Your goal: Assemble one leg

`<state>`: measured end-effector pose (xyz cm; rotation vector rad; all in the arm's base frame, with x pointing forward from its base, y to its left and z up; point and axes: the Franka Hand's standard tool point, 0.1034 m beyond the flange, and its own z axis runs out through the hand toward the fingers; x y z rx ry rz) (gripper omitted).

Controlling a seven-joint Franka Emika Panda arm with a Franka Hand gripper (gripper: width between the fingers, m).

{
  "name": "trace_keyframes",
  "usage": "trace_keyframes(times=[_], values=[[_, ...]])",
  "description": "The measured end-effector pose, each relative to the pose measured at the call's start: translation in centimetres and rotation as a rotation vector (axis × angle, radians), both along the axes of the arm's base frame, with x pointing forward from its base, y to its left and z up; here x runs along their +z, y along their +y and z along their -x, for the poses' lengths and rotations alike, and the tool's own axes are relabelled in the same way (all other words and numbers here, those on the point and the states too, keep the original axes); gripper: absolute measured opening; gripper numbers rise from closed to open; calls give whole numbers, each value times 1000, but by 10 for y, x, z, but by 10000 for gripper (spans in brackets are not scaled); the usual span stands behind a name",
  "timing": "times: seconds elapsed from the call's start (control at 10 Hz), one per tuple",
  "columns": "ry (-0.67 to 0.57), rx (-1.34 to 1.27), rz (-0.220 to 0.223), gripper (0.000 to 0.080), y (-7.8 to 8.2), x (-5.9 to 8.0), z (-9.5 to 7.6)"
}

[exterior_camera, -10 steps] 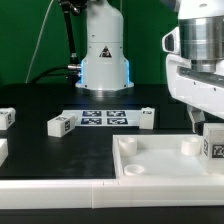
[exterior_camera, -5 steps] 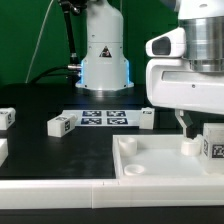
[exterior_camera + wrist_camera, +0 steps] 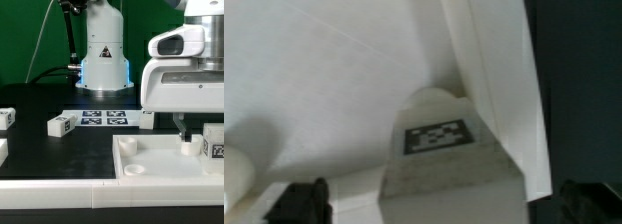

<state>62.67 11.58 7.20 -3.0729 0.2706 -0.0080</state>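
A white leg (image 3: 213,146) with a black-and-white tag stands in the large white tray-like piece (image 3: 150,163), near its corner on the exterior view's right. In the wrist view this leg (image 3: 438,140) stands between my two dark fingertips (image 3: 304,202), with gaps on both sides. My gripper (image 3: 186,127) hangs low over the tray, open and holding nothing; it also shows in the wrist view (image 3: 446,205). Three more legs lie on the black table: one (image 3: 60,125) at the left, one (image 3: 6,117) farther left, one (image 3: 147,118) by the marker board.
The marker board (image 3: 104,118) lies in front of the robot base (image 3: 104,55). Another white part (image 3: 2,150) sits at the left edge. The tray has raised rims and round corner sockets (image 3: 127,145).
My hand has turned, showing its broad side, and has stayed low over the tray beside the standing leg. The parts on the table have not moved.
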Motion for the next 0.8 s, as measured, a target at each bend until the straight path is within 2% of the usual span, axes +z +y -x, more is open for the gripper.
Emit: trace_keyframes(times=[0.2, 0.4, 0.6, 0.7, 0.8], values=[[-24, 180, 17, 649, -2, -1, -1], [-28, 204, 18, 649, -4, -2, -1], [-27, 165, 17, 381, -4, -2, -1], [-27, 165, 17, 290, -5, -2, -1], [-26, 151, 16, 290, -4, -2, -1]])
